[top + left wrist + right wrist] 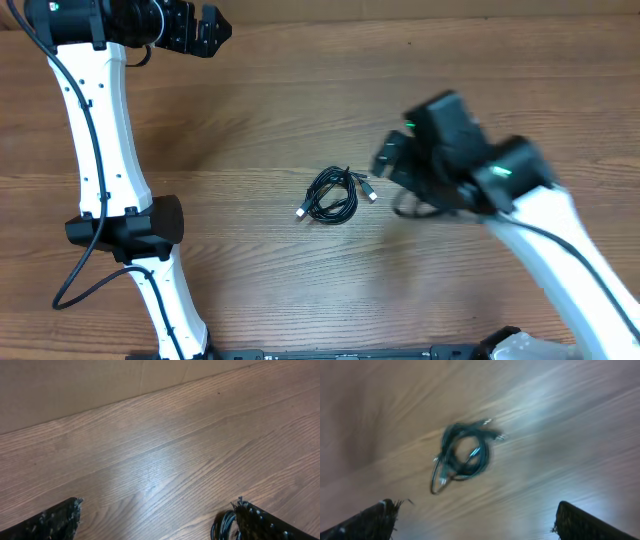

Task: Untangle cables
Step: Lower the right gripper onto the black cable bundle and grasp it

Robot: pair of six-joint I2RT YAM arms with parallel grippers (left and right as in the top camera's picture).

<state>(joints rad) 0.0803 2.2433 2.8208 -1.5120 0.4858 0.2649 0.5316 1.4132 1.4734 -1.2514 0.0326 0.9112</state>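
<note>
The cables (333,195) lie as a small black coil with silvery plug ends in the middle of the wooden table (300,110). My right gripper (383,160) hovers just right of the coil, blurred by motion. In the right wrist view the coil (465,455) lies ahead of the right gripper (476,506), whose jaws stand wide open and empty. My left gripper (222,30) is far off at the table's back left, open. In the left wrist view the left gripper (159,504) holds nothing, and a bit of black coiled cord (224,527) shows beside its right finger (265,522).
The left arm's white links and dark joint (150,222) stand at the left of the table, with a thick black wire (75,285) hanging from them. A pale wall (75,390) borders the table's far edge. The right arm's white link (570,250) crosses the lower right.
</note>
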